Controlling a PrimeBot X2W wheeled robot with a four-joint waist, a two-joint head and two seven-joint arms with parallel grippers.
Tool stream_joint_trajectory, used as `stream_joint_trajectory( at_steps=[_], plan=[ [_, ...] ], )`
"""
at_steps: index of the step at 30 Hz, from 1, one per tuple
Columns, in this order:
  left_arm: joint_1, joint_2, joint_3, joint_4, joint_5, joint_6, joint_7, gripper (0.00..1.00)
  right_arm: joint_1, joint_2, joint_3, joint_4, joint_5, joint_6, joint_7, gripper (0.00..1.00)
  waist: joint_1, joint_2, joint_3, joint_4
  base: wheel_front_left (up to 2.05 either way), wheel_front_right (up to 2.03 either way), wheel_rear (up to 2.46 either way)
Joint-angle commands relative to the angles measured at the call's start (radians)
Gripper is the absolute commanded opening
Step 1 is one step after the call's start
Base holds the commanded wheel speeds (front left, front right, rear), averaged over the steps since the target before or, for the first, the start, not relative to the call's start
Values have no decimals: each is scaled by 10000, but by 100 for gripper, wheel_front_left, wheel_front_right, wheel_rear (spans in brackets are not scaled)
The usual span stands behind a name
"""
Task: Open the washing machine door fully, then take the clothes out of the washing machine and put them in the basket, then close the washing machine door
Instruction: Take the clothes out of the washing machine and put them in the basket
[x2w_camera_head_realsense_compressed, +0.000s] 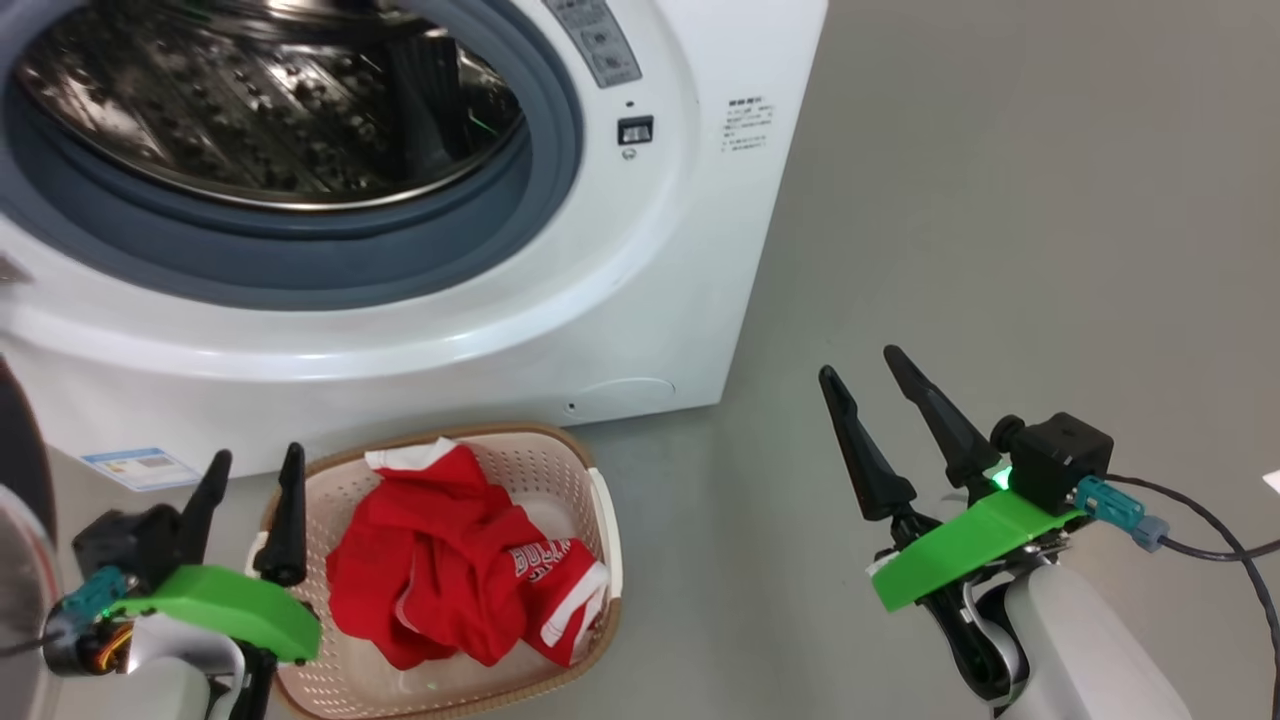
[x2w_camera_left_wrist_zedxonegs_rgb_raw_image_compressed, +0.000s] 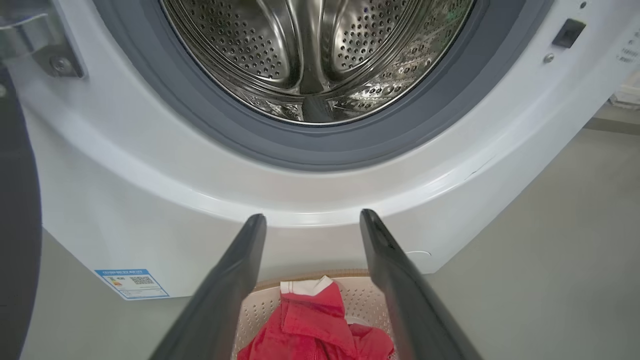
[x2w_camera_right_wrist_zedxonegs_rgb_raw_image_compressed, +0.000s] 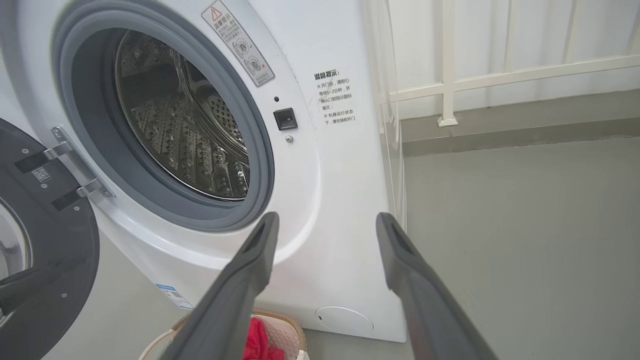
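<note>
Clothes (x2w_camera_head_realsense_compressed: 450, 560): red garment with white trim, crumpled inside the basket (x2w_camera_head_realsense_compressed: 548, 472), one white band up near the back rim. White lettering shows on a fold at the right.
Basket sits on the floor (x2w_camera_head_realsense_compressed: 1000, 220), just in front of the washing machine (x2w_camera_head_realsense_compressed: 640, 300) base, below the drum opening.
Drum (x2w_camera_head_realsense_compressed: 250, 110) is exposed and the grey gasket (x2w_camera_head_realsense_compressed: 300, 255) is in full view. There's a blue label (x2w_camera_head_realsense_compressed: 140, 467) low on the front panel, left of the basket.
Door (x2w_camera_right_wrist_zedxonegs_rgb_raw_image_compressed: 50, 235) is swung out on its hinge at the washer's left, dark inner face towards the right wrist camera. It looks wide open, but the frame edge crops it, so I can't confirm the angle.
Left end effector (x2w_camera_head_realsense_compressed: 257, 452): fingers spread with nothing between them, above the basket's left rim. It points at the washer front under the opening.
Right end effector (x2w_camera_head_realsense_compressed: 858, 361): fingers spread, holding nothing, over bare floor well to the right of the basket and aimed at the washer's right front corner.
A cable (x2w_camera_head_realsense_compressed: 1210, 530) trails from the right wrist.
</note>
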Motion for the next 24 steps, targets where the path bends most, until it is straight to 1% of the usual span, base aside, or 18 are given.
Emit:
stream_joint_trajectory(
  at_steps=[1, 5, 11, 16, 24],
  plan=[
    [106, 290, 501, -498, 133, 97, -122, 100, 118, 12, 207, -210, 30, 16, -76, 100, 0, 0, -258, 204, 0, 0, 0],
    [659, 191, 851, -1428, 391, 176, -122, 100, 257, -62, 170, -188, 68, 16, -76, 100, 0, 0, -505, 375, 0, 0, 0],
    [1357, 69, 1070, -2736, 565, 372, -122, 100, 382, -120, 175, -192, 119, 16, -76, 100, 0, 0, -764, 561, 0, 0, 0],
    [1953, 174, 1184, -3809, 647, 604, -122, 100, 466, -165, 219, -213, 160, 16, -76, 100, 0, 0, -944, 635, 0, 0, 0],
    [2635, 355, 1385, -5034, 465, 813, 16, 100, 642, -292, 200, -285, 212, 16, -76, 100, 0, 0, -1177, 724, 0, 0, 0]
  ],
)
